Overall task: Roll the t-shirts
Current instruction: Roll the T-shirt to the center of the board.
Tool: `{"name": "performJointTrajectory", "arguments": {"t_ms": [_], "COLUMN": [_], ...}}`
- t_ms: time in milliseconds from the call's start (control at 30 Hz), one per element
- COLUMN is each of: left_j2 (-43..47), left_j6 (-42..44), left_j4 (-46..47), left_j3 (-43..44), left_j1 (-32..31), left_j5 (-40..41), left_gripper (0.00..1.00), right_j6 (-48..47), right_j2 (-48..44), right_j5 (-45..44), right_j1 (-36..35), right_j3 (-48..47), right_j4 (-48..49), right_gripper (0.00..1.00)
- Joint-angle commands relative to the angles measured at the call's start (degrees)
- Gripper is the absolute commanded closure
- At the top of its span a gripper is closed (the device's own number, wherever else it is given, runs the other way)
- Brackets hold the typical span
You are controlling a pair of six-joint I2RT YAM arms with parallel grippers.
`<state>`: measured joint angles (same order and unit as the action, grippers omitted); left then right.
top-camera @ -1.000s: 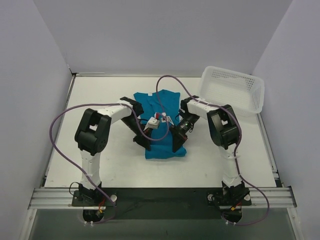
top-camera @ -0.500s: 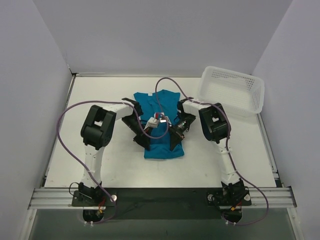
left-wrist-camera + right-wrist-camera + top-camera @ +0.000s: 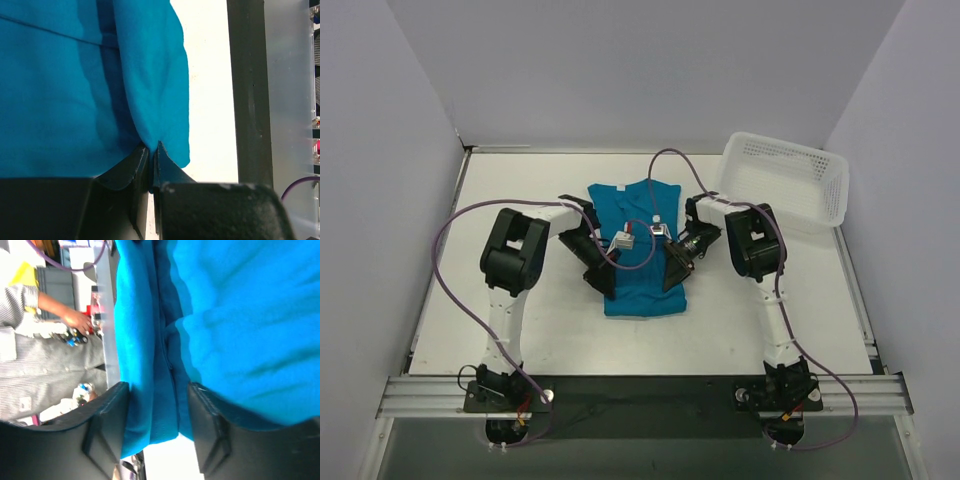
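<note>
Teal-blue cloth t-shirt [image 3: 625,205]: soft, creased, folded narrow on white desk [image 3: 560,340].
Left pincer [image 3: 150,150]: clamped together on shirt's edge.
Right pincer [image 3: 157,390]: apart, cloth fold between.

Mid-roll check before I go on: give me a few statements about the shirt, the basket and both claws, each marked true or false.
1. The left claw is pinched shut on the t-shirt. True.
2. The right claw is clamped tight shut. False: its fingers stand apart, with a fold of cloth between them.
3. The t-shirt lies in the basket. False: it lies on the table; the basket sits apart at the far right.
4. The two claws are at opposite sides of the t-shirt. True.
</note>
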<state>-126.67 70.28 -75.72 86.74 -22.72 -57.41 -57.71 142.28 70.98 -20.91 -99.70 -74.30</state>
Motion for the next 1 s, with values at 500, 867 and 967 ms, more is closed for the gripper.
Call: {"name": "performJointTrajectory", "arguments": {"t_ms": [500,867,967], "left_j2": [-0.2,-0.6,-1.3], "left_j6": [-1.4,-1.8,-2.5], "left_j4": [-3.6,-3.2,-2.5], "left_j3": [-0.6,-1.0,-1.2], "left_j1": [0.4,1.1,1.4], "left_j5": [0.7,0.7,1.9], "left_gripper": [1.0,1.0,1.0], "right_j6": [25.4,37.1,38.1], "right_j2": [-19.1,-16.6,-14.7], "right_j5": [-3.6,-4.1,-0.5], "right_j1": [0.5,-0.4,-0.1], "right_j3": [20.3,22.9,22.1], "right_j4": [21.5,28.9,28.5], "right_gripper": [0.21,0.64,0.83]}}
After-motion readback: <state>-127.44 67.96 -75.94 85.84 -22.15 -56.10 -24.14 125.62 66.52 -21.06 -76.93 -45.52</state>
